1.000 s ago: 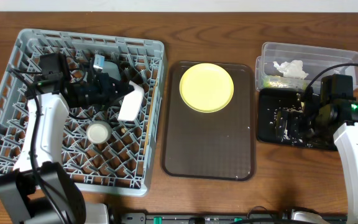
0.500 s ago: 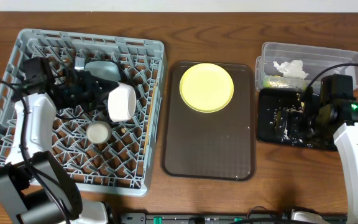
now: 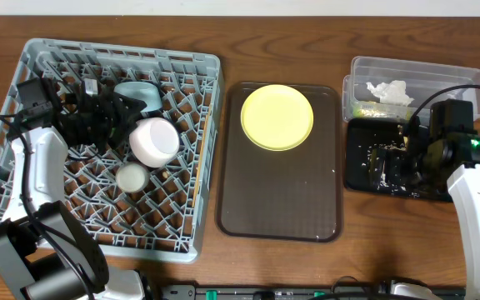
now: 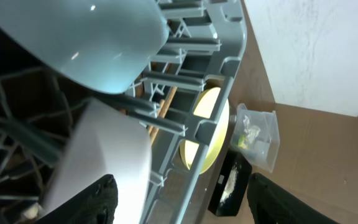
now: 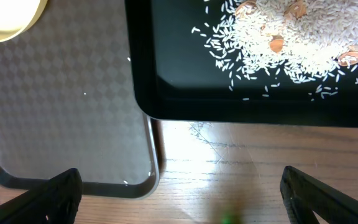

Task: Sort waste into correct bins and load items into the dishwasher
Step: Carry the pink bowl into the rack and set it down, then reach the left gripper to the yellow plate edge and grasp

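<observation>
The grey dish rack (image 3: 192, 212) holds a white bowl (image 3: 155, 140) on its pegs, with the light-blue bowl (image 3: 136, 93) just behind it. My left gripper (image 3: 127, 117) stands open beside the white bowl (image 4: 98, 155), holding nothing, with the blue bowl (image 4: 86, 37) above it. The pale-yellow plate (image 3: 277, 117) lies on the brown tray. A tissue (image 3: 390, 91) and a wrapper (image 3: 361, 109) are in the clear tub (image 3: 440, 71). Pale crumbs (image 5: 291, 31) lie in the black tray (image 5: 166, 74). My right gripper (image 5: 182, 205) hangs open and empty over the wood at that tray's edge.
The brown serving tray (image 3: 277, 192) sits between the rack and the bins; its corner (image 5: 61, 93) is under my right gripper. A small white cup (image 3: 132, 177) stands in the rack in front of the white bowl. The clear tub and black tray touch at the far right.
My left gripper has pulled back to the left and opened, letting go of the white bowl, which now rests in the rack. The right arm has not moved.
</observation>
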You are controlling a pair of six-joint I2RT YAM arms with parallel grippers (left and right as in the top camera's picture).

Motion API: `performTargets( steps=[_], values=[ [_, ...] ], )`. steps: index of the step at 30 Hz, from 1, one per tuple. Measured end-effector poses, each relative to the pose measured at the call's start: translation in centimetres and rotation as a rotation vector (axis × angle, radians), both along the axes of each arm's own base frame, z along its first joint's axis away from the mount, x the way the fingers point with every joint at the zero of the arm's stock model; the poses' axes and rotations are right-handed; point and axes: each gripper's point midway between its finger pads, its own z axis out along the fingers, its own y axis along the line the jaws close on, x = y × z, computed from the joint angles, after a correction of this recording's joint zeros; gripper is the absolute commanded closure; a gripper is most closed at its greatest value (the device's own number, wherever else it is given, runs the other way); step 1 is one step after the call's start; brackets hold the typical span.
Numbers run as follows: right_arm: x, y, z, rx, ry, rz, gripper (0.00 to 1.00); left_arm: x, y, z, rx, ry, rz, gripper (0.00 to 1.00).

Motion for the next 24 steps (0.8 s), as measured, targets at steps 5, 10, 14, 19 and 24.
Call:
performTargets(
  steps=[5, 10, 14, 19, 24],
  values=[
    [0.0, 0.0, 0.0, 0.000, -0.001, 0.000, 0.01, 0.5, 0.1, 1.4, 0.044, -0.065, -0.001, 0.19],
    [0.0, 0.0, 0.0, 0.000, -0.001, 0.000, 0.01, 0.3, -1.2, 5.8, 0.233, -0.213, -0.011, 0.15],
    [0.0, 0.0, 0.0, 0.000, -0.001, 0.000, 0.01, -0.3, -4.5, 9.0, 0.406, -0.327, -0.060, 0.14],
    [0.0, 0.0, 0.0, 0.000, -0.001, 0.000, 0.01, -0.7, -10.2, 8.7, 0.578, -0.378, -0.177, 0.11],
    [0.0, 0.0, 0.0, 0.000, -0.002, 0.000, 0.01, -0.4, -16.6, 7.0, 0.705, -0.454, -0.327, 0.11]
  ],
)
